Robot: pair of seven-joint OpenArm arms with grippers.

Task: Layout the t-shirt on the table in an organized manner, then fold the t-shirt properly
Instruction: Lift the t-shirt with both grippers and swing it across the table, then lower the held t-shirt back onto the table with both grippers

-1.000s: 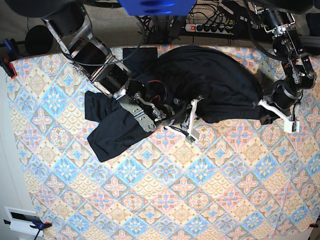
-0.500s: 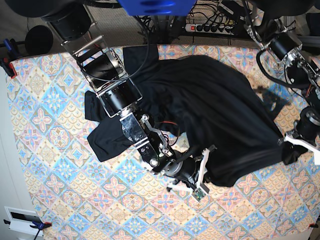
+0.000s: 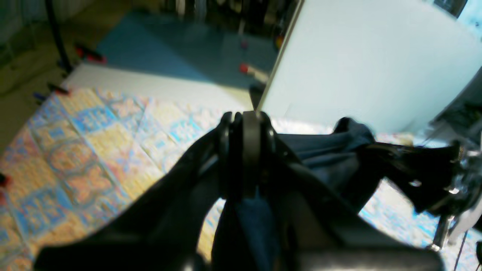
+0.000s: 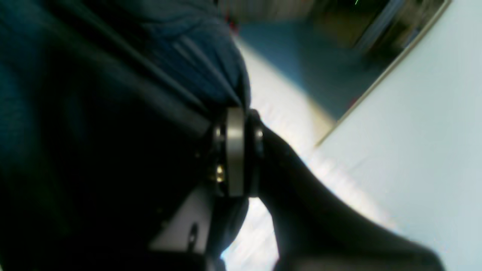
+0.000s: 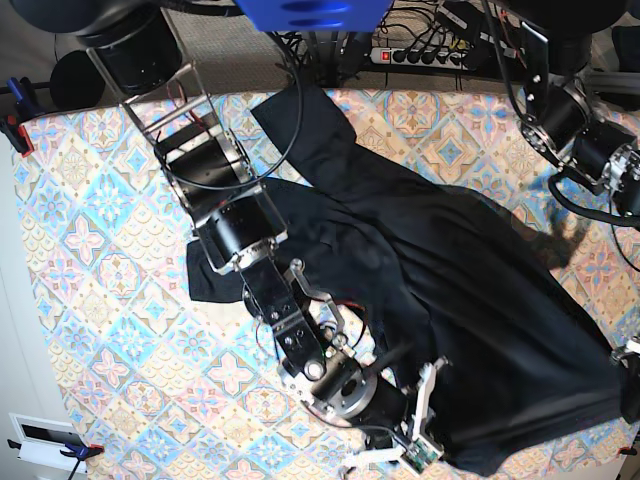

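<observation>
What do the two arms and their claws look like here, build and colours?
Both arms are black with bare metal brackets. The right arm has an open silver frame, round black joint housings, a thin red wire near the wrist and white plastic pieces by its claw. The left arm shows black cylindrical joints and loose black cables. The left claw has dark, rounded fingers.

Robotics lab: power strip (image 5: pixel 425 55), tangled cables (image 5: pixel 405 25); clamped patterned table (image 5: pixel 100 240)
</observation>
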